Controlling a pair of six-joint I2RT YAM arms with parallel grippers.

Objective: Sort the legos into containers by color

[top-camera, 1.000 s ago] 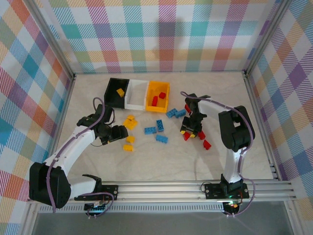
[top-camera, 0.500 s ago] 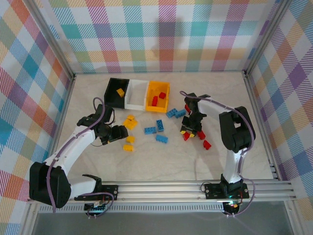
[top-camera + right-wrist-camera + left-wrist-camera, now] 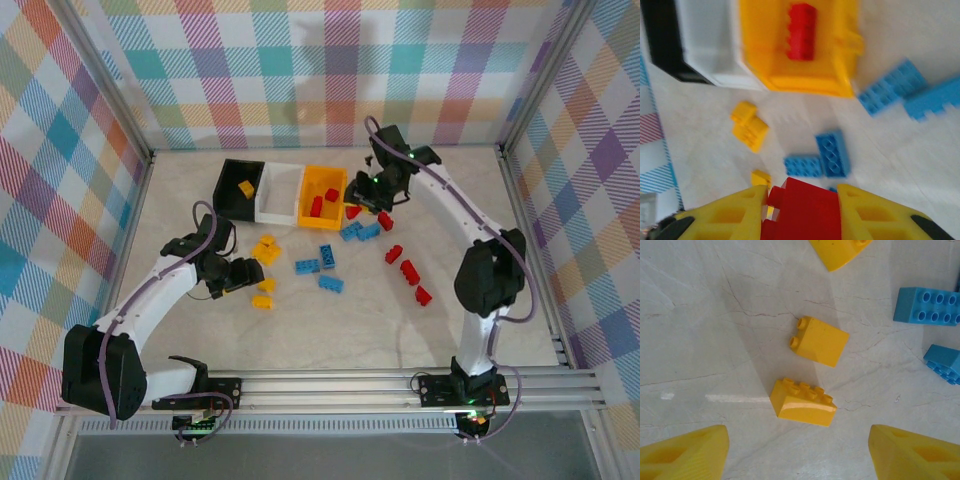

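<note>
My right gripper hangs by the near right corner of the yellow-orange bin, shut on a red brick. In the right wrist view that bin lies ahead with a red brick inside. My left gripper stands open low over the table, with a yellow brick lying free just ahead of its fingers and a second yellow brick farther on. The black bin holds one yellow brick. The white bin stands between the other two.
Loose red bricks lie at the right, blue bricks in the middle and by the yellow-orange bin, and yellow bricks left of centre. Checked walls enclose the table on three sides.
My right arm has lifted a red brick out of the red cluster and swung back and left to the yellow-orange bin. The left arm has hardly moved.
</note>
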